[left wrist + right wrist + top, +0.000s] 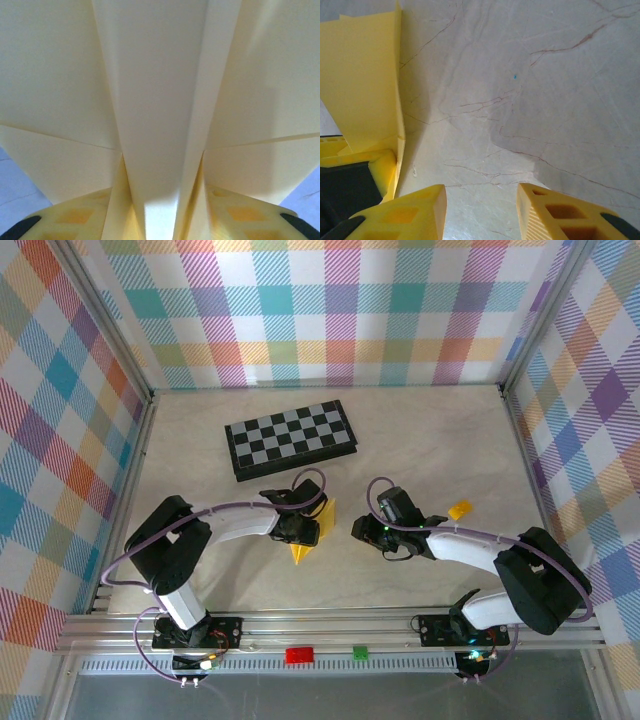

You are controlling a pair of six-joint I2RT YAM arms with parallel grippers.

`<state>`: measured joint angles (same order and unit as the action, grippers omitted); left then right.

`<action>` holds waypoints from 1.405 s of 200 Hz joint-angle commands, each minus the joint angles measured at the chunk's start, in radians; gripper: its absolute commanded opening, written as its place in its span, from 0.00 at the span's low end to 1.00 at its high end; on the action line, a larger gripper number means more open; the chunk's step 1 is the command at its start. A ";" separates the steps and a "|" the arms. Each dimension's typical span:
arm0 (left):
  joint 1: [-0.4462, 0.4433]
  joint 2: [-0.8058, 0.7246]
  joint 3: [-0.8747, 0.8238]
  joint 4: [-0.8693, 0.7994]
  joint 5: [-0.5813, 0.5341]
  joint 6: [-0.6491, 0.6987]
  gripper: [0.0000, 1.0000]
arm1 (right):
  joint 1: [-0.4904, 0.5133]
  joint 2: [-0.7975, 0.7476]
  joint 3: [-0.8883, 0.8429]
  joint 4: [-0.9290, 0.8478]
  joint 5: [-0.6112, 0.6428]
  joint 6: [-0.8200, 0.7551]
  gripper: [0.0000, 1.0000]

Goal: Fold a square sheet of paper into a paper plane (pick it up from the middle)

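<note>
Left hand [300,528] straddled centre keel of pointed yellow paper plane [302,552], upright at near middle of pale marbled table [420,440]; clamped or merely flanking, could not tell; right hand [480,212] just beside plane, fingers apart, holding nothing.

SITE: robot lab test cell | EVID: plaid-print walls [330,310] boxed in marble-look table [430,440] | alu frame rail [330,625] ran along near edge | 2 arm bases [195,632] were bolted on, w/ cables [120,565] exposed
</note>
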<state>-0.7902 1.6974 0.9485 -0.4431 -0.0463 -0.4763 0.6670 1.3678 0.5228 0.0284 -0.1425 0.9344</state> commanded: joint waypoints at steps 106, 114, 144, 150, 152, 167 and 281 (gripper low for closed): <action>-0.057 -0.073 -0.077 -0.016 -0.112 -0.231 0.47 | -0.006 -0.035 0.008 0.001 -0.009 -0.017 0.44; -0.063 -0.086 -0.071 -0.019 -0.117 -0.243 0.47 | -0.009 -0.038 0.008 -0.002 -0.009 -0.020 0.44; -0.079 -0.123 -0.058 -0.033 -0.136 -0.272 0.49 | -0.018 -0.047 0.004 -0.008 -0.009 -0.031 0.45; -0.080 -0.126 -0.056 -0.036 -0.137 -0.275 0.49 | -0.020 -0.049 0.003 -0.010 -0.011 -0.033 0.45; -0.080 -0.126 -0.055 -0.038 -0.138 -0.275 0.49 | -0.021 -0.049 0.003 -0.010 -0.010 -0.033 0.45; -0.083 -0.135 -0.053 -0.049 -0.148 -0.280 0.49 | -0.027 -0.053 0.005 -0.017 -0.012 -0.040 0.46; 0.007 -0.580 -0.217 -0.028 -0.471 -0.120 0.73 | -0.133 -0.371 0.121 -0.393 0.475 -0.337 0.71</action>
<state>-0.8482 1.2381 0.7933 -0.4881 -0.3714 -0.7002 0.5709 1.1034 0.5880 -0.2218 0.0532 0.7662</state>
